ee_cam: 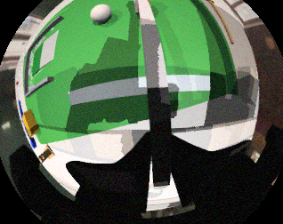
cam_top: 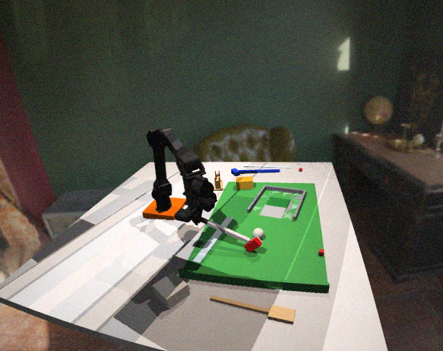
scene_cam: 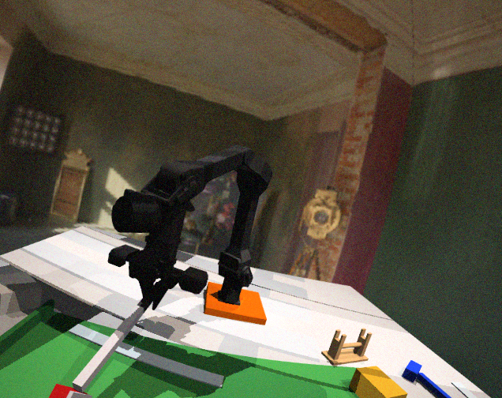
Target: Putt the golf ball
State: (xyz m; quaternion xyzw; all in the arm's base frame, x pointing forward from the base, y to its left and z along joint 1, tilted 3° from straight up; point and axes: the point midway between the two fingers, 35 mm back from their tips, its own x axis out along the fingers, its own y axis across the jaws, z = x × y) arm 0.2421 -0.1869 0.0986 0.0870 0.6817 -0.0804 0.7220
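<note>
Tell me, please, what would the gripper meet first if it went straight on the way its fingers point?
Probably the green mat, near the grey strip; the gripper points down and outward, though depth is unclear.
</note>
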